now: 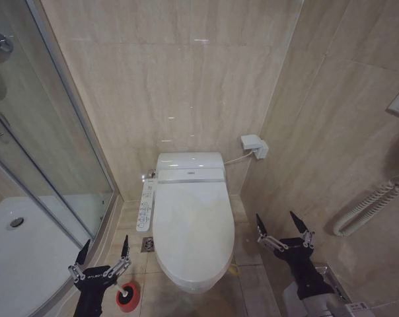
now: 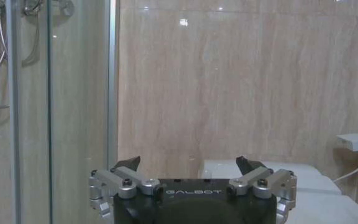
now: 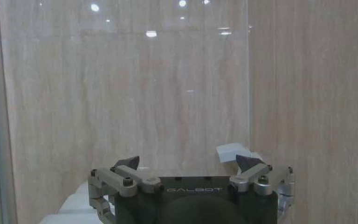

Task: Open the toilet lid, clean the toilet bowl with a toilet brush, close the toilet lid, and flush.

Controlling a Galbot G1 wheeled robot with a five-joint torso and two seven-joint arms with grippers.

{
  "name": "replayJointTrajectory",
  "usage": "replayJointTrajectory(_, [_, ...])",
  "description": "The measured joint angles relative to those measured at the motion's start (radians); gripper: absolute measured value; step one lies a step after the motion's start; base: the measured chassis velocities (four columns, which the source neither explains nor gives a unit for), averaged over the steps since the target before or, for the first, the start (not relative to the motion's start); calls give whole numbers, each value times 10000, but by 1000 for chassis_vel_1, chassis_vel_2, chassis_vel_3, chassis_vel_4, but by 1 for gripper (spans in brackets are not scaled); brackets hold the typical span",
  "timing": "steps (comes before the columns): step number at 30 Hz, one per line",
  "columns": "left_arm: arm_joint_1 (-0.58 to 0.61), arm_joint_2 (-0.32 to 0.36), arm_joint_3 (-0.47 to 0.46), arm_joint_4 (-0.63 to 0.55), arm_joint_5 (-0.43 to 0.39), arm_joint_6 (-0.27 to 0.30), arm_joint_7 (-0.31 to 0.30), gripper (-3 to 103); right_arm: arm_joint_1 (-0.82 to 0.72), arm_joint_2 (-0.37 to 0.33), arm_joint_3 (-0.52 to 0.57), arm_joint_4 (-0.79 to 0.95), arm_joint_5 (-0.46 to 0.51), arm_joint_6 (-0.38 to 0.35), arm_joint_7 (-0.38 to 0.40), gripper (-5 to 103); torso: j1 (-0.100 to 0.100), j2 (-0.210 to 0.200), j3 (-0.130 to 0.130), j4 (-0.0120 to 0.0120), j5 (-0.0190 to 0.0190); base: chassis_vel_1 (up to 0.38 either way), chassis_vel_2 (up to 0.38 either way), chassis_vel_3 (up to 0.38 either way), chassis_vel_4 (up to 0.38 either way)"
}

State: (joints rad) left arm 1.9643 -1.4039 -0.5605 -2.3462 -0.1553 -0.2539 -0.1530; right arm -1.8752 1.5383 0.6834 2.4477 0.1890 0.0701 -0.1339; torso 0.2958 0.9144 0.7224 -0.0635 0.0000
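- Head view: the toilet lid (image 1: 191,214) is down, flat over the toilet bowl (image 1: 186,281), whose front rim shows just below the lid's front edge. A button strip (image 1: 145,206) runs along the bowl's side nearest the left gripper.
- Left gripper (image 1: 104,250) is held low, fingers spread wide and empty, beside the lid's front corner and apart from it. The toilet brush (image 1: 126,289) stands in its red cup holder (image 1: 127,296) on the floor just below and beside this gripper, between it and the bowl.
- Outward from the left gripper runs the shower glass (image 1: 51,145) with its metal frame edge; open floor tile lies between that frame and the bowl.
- Right gripper (image 1: 283,226) is also spread and empty, held off the lid's other side with a strip of bare floor between them. A coiled white hose (image 1: 368,208) hangs on the wall beyond it.
- Left wrist view: left gripper (image 2: 190,163) fingers stand apart, nothing between them. Ahead lies the white rear housing of the toilet seat; the glass frame edge rises to one side, the tiled wall behind.
- Right wrist view: right gripper (image 3: 188,162) fingers apart, empty. Past the fingertips sits a white wall box (image 3: 234,151) against the tiled wall; a wall corner runs upward nearby.
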Motion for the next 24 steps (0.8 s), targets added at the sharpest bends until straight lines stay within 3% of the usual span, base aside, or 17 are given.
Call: replayJointTrajectory(24, [0, 0, 0, 0, 0, 0, 0, 100, 0, 0, 0, 0, 5, 0, -1, 100, 0, 0, 0, 0, 0, 0, 0, 0, 0])
